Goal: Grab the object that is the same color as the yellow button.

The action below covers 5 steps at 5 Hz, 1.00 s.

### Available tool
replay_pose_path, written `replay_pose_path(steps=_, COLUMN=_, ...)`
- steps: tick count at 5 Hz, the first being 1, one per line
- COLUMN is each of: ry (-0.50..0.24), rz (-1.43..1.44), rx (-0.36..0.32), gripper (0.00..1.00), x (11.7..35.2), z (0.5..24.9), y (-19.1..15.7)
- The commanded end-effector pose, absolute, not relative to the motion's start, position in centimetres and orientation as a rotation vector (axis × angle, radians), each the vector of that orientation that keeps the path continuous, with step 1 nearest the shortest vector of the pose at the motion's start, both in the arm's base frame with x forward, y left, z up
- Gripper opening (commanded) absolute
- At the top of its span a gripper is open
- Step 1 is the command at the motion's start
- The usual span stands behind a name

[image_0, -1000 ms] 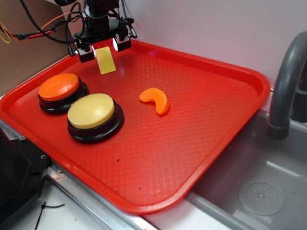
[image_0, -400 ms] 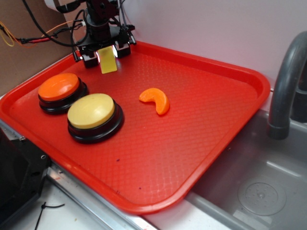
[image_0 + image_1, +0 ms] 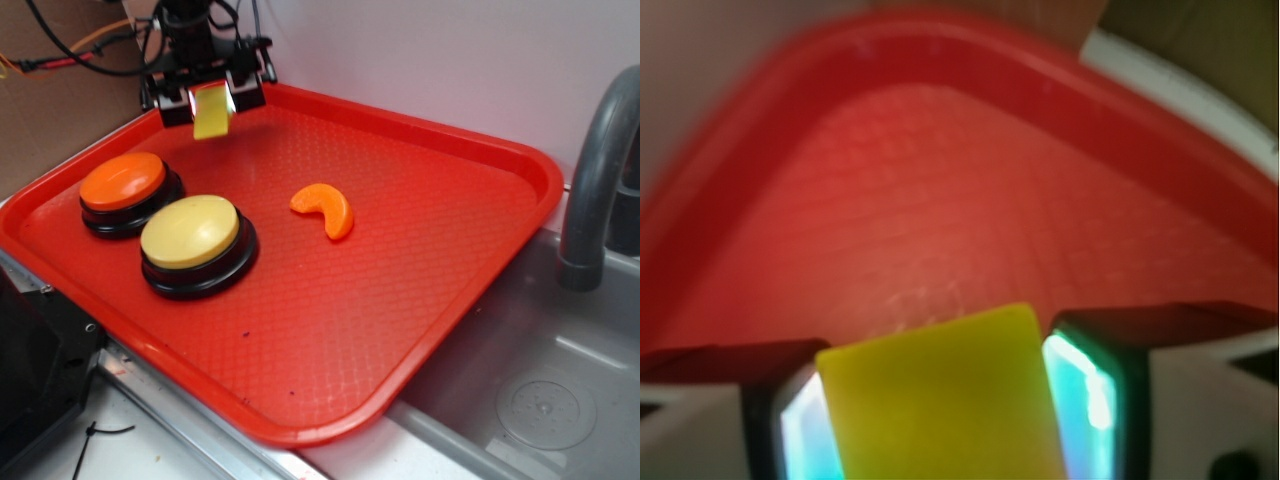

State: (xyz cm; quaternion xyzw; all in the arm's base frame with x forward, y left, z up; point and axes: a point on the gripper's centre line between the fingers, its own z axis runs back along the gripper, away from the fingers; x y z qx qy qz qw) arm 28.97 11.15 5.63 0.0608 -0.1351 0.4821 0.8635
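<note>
We judge the grab itself to be made, and the step in hand is the lift. The black gripper [image 3: 212, 100] hangs over the far left corner of the red plastic tray [image 3: 420, 300], and its jaws are drawn in against the two sides of the small flat yellow rectangle [image 3: 212, 113], so the card is pinched between them, not merely lying beside them. In the wrist view the same card [image 3: 940, 395] fills the gap between the two lit fingers [image 3: 1085, 390], its free end pointing out over the tray's textured floor; it looks to be clear of the floor, though we cannot be certain from these angles.

What the next move calls for, in our judgement, is little: keep the pinch firm and carry the card straight up, clear of the tray rim close behind it. The piece is thin and held by its edges, so a slack grip could let it swivel or slip.

The card is a plain, matt yellow with squared corners, slightly brighter than the large round pale-yellow dome button [image 3: 190, 231] on its black base near the tray's left edge. Beside that sits the orange dome button [image 3: 122, 180], and the orange crescent-shaped slice [image 3: 325, 208] lies toward the tray's middle; both stand well apart from the gripper.
</note>
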Motion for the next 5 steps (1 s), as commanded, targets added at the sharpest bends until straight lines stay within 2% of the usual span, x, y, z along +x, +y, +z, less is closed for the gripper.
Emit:
replay_pose_path(steps=1, ry=-0.218, rz=0.678, rx=-0.013, gripper=0.00, x=27.2, z=14.6, y=7.0)
replay_pose_path(steps=2, ry=-0.176, rz=0.559, rx=-0.064, gripper=0.00, x=26.5, z=17.1, y=4.6)
replay_pose_path(steps=3, ry=-0.162, rz=0.392, rx=-0.048, gripper=0.00, x=24.9, z=19.6, y=1.5)
replay_pose_path(steps=4, ry=-0.163, rz=0.301, rx=-0.072, gripper=0.00, x=23.7, z=20.9, y=0.5)
replay_pose_path(steps=5, ry=-0.149, rz=0.259, rx=-0.055, gripper=0.00, x=23.1, z=20.7, y=0.9)
